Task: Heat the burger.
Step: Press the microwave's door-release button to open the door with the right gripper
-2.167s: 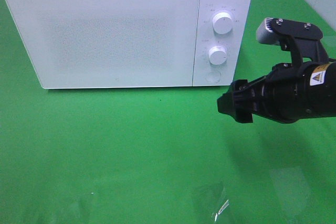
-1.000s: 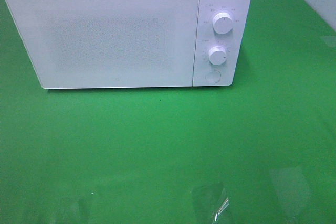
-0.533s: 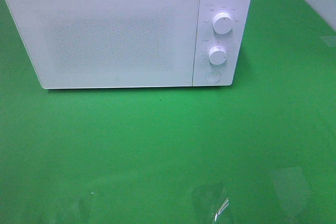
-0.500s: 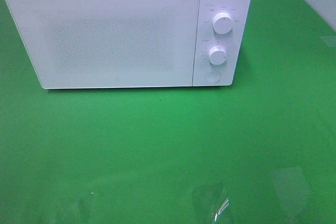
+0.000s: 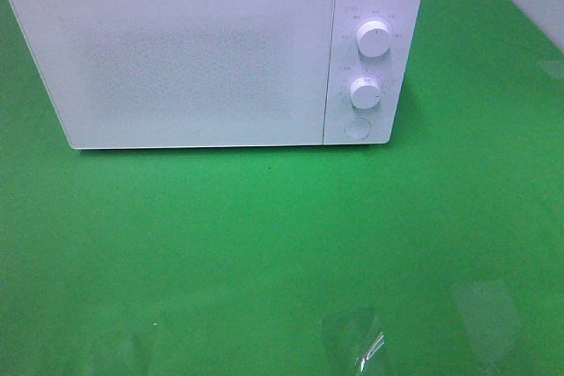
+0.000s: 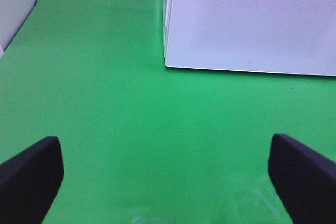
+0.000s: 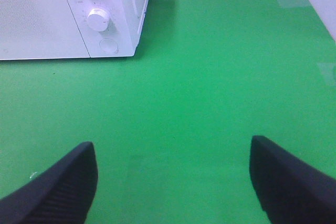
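The microwave has a smooth, glossy white shell with a finely speckled door and plastic-looking knobs, the table a green, faintly shiny covering, and the right pincer dark, matt, finely ribbed fingers.

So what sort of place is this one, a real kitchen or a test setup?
Most likely a staged robot test bench, not a kitchen: a green cloth serves as the work surface, a lone white microwave stands on it, and the left gripper and right gripper hang open above it.

burger not visible in any view; white microwave stands with door shut.
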`<state>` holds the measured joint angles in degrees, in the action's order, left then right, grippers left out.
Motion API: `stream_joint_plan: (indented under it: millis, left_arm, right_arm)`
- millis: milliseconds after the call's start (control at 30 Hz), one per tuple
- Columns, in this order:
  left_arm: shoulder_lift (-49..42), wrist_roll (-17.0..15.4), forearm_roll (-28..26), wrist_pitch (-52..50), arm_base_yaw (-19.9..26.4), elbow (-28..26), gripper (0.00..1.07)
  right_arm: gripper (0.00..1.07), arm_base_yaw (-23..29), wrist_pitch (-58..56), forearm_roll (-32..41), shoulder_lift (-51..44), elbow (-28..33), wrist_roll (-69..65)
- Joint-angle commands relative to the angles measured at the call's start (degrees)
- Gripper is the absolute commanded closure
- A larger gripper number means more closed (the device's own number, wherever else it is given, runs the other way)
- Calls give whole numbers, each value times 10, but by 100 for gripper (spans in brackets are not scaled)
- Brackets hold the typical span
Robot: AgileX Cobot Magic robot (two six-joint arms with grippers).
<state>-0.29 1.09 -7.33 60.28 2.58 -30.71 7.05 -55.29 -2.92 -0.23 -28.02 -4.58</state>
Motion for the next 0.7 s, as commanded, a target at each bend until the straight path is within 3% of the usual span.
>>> stream_joint_plan:
  millis: [33,700]
  left_arm:
    - [-9,2,-2,-8,2,2,9]
    - [-9,2,-2,-8,2,2,9]
  right_arm:
    - [31,-2,4,-2,-15,1,-2]
    - [31,-2,12,0,-14,-10,-2]
